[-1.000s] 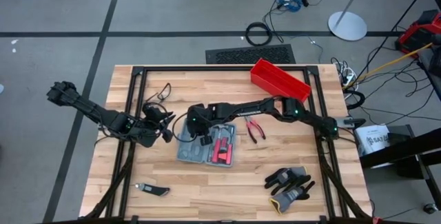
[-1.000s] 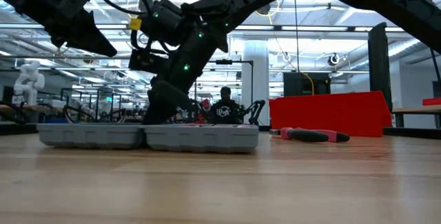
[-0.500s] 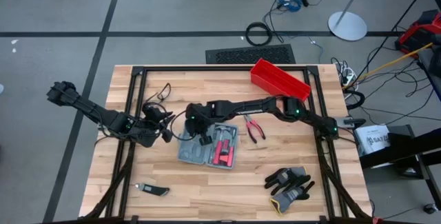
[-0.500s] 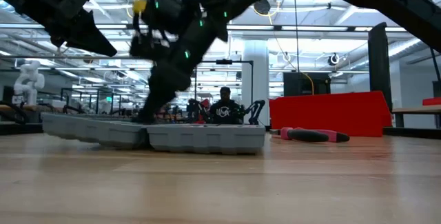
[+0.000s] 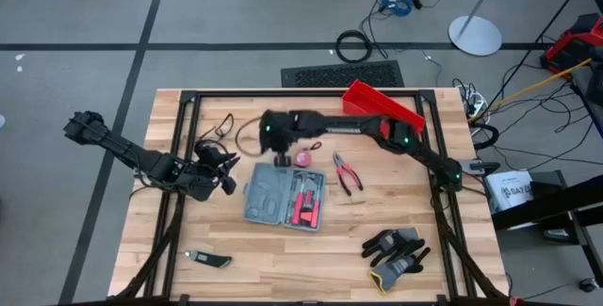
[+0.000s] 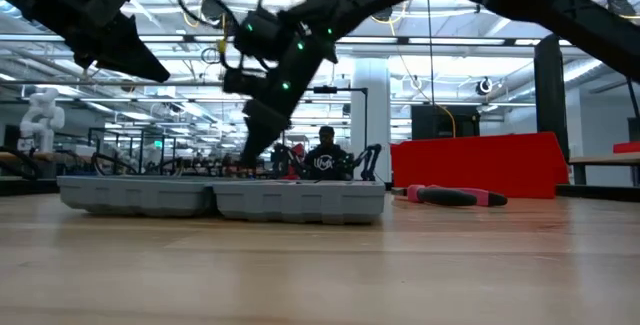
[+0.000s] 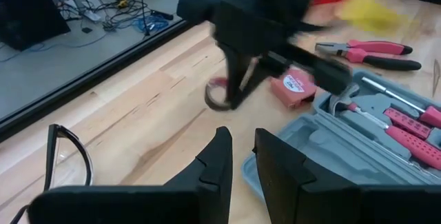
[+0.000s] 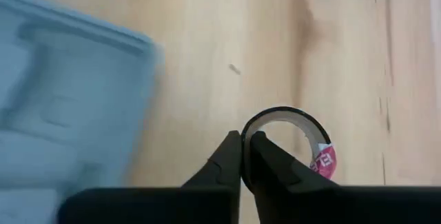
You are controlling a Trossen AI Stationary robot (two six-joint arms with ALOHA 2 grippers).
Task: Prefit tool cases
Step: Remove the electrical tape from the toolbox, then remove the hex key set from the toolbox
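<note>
The open grey-blue tool case (image 5: 283,199) lies flat on the wooden table, with pink-handled tools in its right half (image 7: 406,124). My right gripper (image 5: 281,159) hangs just beyond the case's far edge, shut on a small dark ring with a red label (image 8: 284,129), like a roll of tape. In the left wrist view the ring (image 7: 219,98) hangs at its fingertips. A red tape measure (image 5: 303,157) lies on the table beside it. My left gripper (image 7: 238,160) waits to the left of the case, its fingers a little apart with nothing between them. My right gripper pinches the ring's wall (image 8: 247,131) between its two fingers, one finger inside the ring and one outside. The fingers come slanting down from the far right. The ring hangs from the fingertips clear of the table, just past the case's far edge.
Pink-handled pliers (image 5: 347,175) lie right of the case. A red open bin (image 5: 382,107) stands at the far right. Dark gloves (image 5: 396,253) lie near the front right, a small knife (image 5: 208,260) near the front left, and a pair of glasses (image 5: 216,129) far left.
My right gripper has risen out of the case's left half and gone toward the table's far edge, taking the ring with it. The case's left half tipped up for a moment and now lies flat again.
</note>
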